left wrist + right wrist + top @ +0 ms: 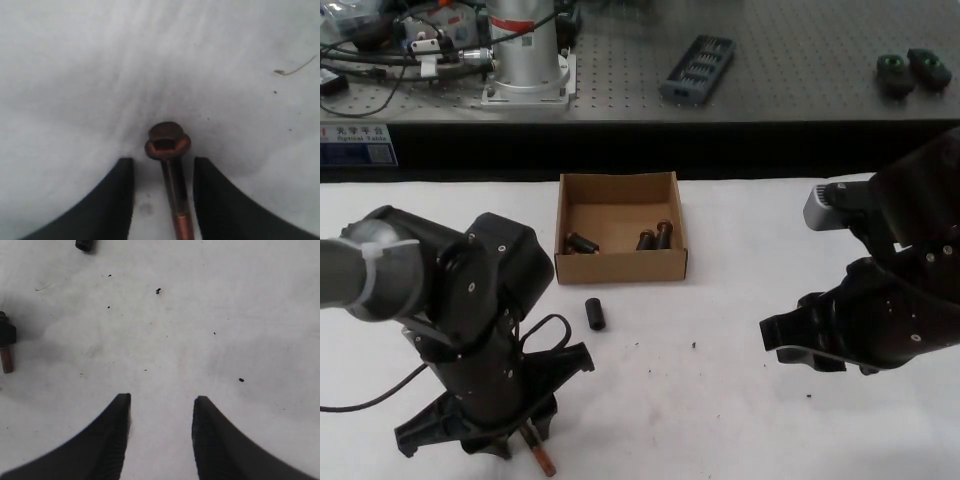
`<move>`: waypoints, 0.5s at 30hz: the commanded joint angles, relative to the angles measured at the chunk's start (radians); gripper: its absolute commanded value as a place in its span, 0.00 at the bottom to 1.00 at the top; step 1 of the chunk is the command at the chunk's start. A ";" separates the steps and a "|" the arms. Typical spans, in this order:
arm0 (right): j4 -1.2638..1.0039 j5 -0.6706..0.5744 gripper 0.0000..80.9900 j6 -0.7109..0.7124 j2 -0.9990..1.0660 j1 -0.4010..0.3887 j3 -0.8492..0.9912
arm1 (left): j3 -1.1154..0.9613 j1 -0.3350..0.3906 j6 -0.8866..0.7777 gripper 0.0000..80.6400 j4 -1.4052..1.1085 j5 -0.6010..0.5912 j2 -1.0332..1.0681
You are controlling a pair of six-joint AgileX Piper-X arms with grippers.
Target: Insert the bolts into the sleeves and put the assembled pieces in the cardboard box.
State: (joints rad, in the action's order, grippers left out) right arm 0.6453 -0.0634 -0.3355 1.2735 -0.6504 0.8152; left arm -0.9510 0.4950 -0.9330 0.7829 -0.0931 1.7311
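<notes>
1. The bolt [171, 180] is lying flat on the white counter [75, 75], on the near side in the high view and well apart from the cardboard box [620, 266].
2. The left jaws are standing open astride the shank, with a gap showing on each side. The flanged head is poking out past the tips. They are not gripping it yet.
3. The right jaws are hanging wide over bare counter, holding nothing.
4. A loose sleeve [595, 314] is lying just in front of the box, and assembled pieces [655, 238] are sitting inside it.
5. Handling judgement: the bolt is looking like stiff metal, small and fairly light. Its smooth round shank is likely to roll or slip under an uneven pinch.
6. Best hold, I am judging, is across the shank just below the head, leaving the far end free for entering the sleeve.
</notes>
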 commanded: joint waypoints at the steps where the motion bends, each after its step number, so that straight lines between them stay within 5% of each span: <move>1: -0.023 0.000 0.38 -0.008 -0.014 0.005 -0.001 | 0.006 0.009 -0.018 0.28 0.057 -0.007 0.043; 5: -0.023 0.000 0.38 -0.008 -0.014 0.005 -0.001 | 0.006 0.023 -0.020 0.00 0.049 -0.064 0.068; 11: -0.054 0.000 0.38 0.047 -0.014 0.005 0.000 | 0.004 0.027 -0.024 0.01 -0.073 -0.117 0.051; 15: -0.109 -0.035 0.38 0.068 0.014 0.005 0.003 | 0.006 0.015 0.058 0.01 -0.130 -0.018 -0.032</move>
State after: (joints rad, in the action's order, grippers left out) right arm 0.5749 -0.0889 -0.2754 1.2799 -0.6504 0.8152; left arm -0.9442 0.5056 -0.9024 0.7024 -0.1239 1.7167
